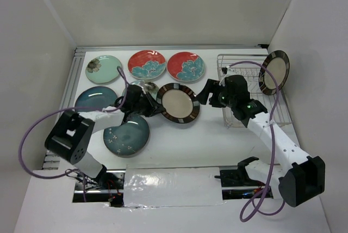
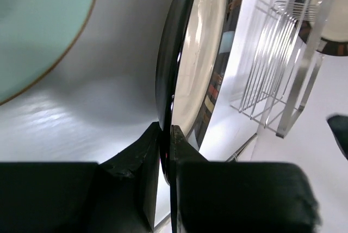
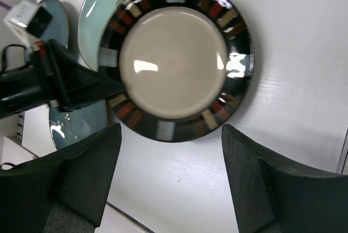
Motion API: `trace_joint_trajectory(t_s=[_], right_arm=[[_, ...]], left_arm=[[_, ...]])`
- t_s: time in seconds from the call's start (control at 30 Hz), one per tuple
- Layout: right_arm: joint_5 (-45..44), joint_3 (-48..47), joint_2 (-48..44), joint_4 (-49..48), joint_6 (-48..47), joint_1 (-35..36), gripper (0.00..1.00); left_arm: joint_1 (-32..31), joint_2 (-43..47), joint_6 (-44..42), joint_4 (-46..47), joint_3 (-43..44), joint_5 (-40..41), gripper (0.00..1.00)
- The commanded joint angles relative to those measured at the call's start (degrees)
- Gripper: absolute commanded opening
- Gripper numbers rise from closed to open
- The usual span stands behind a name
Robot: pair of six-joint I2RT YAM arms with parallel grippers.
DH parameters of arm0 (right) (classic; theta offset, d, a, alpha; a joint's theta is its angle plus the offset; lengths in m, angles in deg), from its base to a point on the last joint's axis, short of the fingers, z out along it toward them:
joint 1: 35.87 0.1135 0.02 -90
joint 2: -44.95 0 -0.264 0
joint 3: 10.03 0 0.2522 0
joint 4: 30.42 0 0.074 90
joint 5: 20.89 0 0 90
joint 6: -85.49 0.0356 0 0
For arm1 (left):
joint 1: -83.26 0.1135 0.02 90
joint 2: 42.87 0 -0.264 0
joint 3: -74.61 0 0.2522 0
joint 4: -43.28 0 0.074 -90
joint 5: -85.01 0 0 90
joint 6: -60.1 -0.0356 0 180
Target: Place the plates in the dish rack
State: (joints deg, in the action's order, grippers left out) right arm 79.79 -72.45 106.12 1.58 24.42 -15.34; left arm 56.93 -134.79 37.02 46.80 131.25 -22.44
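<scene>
Closest to me, a speckled teal plate [image 1: 126, 134] lies flat on the counter [image 1: 185, 140], untouched. Just past it my left hand [image 1: 148, 106] is clamped on the rim of the striped-rim plate [image 1: 178, 102], holding it between the two arms. My right hand [image 1: 205, 94] faces it with fingers wide apart and nothing in them, so this looks like a handover. Can't tell if the plate's far edge touches the counter. Beside the left arm are a plain teal plate [image 1: 97, 99] and a half-hidden mint plate [image 3: 95, 20]. The back row has a mint flower plate [image 1: 103, 69] and two red plates [image 1: 147, 64]. The dish rack [image 1: 234, 56] back right holds just one racked plate [image 1: 273, 72], standing at its far end. So one done, seven to go by my count.
</scene>
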Motion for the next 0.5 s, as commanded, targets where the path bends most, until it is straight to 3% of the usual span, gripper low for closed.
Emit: trace_joint_trajectory(t_s=[0.0, 0.17, 0.47], right_arm=[[1.01, -3.28, 1.32, -1.28, -1.68, -0.58, 0.81], [4.25, -4.51, 4.3, -3.38, -1.68, -1.64, 0.82], [12.78, -6.79, 10.9, -10.94, -1.15, -1.64, 0.82]], left_arm=[[3.03, 9.02, -5.3, 6.27, -0.33, -5.13, 0.0], [8.29, 17.02, -5.92, 8.65, -3.32, -13.28, 0.0], [12.08, 20.11, -2.4, 20.59, -6.22, -25.52, 0.0]])
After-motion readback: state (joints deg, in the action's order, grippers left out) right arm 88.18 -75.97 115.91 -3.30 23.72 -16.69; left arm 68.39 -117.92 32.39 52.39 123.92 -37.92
